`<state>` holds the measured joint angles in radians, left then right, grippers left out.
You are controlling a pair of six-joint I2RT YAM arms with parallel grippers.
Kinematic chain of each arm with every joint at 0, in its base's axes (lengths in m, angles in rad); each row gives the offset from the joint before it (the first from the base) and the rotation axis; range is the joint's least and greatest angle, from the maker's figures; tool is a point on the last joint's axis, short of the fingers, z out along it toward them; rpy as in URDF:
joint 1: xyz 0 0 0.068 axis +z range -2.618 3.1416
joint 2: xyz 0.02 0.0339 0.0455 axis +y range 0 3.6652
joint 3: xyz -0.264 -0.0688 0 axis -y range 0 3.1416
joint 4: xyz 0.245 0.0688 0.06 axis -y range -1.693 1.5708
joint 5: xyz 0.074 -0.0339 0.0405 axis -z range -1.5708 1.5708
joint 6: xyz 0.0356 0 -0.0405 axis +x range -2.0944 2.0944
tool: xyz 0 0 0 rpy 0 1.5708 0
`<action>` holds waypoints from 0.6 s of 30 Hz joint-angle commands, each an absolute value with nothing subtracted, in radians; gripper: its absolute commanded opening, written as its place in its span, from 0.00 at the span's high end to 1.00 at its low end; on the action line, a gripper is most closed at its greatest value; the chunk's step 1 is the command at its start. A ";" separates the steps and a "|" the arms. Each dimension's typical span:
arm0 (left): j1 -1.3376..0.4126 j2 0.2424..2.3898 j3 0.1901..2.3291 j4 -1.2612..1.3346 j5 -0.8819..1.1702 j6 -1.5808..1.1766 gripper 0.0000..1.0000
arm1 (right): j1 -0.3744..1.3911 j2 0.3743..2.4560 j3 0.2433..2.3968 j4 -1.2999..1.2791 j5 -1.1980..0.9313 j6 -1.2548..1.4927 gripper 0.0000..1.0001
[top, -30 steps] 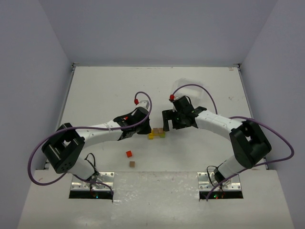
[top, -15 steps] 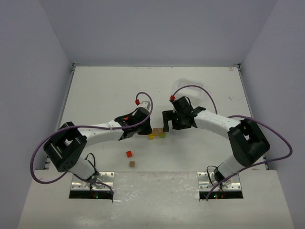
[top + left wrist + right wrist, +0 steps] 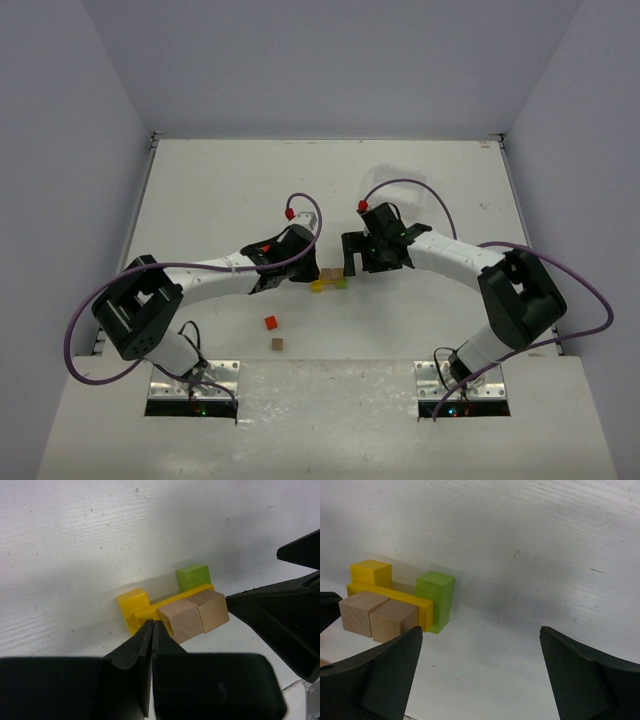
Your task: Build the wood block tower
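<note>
1. Top external view: I see the wood block tower (image 3: 329,279) near the middle of the white table (image 3: 220,190), between my two arms.
2. My left gripper (image 3: 304,273) is just left of the tower. Its fingers are pressed together and hold nothing.
3. My right gripper (image 3: 349,262) is just right of the tower, with its fingers spread wide apart.
4. From the left wrist, a long yellow bar (image 3: 167,602) lies flat. A yellow cube (image 3: 132,601) and a green block (image 3: 193,576) touch it.
5. Two brown cubes (image 3: 192,616) sit side by side against the bar.
6. The closed fingertips are right beside one brown cube. I cannot tell if they touch it.
7. A red block (image 3: 270,322) and a brown block (image 3: 277,344) lie alone, nearer to me, well apart from the tower.
</note>
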<state>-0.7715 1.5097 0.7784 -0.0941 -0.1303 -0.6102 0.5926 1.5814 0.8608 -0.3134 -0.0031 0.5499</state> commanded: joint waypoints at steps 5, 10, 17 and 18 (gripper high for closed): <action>-0.776 1.531 0.824 -0.038 -0.118 -0.595 1.00 | 0.599 1.589 0.885 -0.270 -0.020 0.563 0.01; -0.776 1.540 0.825 -0.032 -0.109 -0.594 1.00 | 0.599 1.589 0.885 -0.272 -0.010 0.568 0.01; -0.782 1.548 0.830 -0.025 -0.099 -0.593 1.00 | 0.598 1.594 0.886 -0.274 -0.012 0.571 0.01; -0.785 1.547 0.830 -0.026 -0.100 -0.594 1.00 | 0.599 1.594 0.887 -0.275 -0.012 0.571 0.01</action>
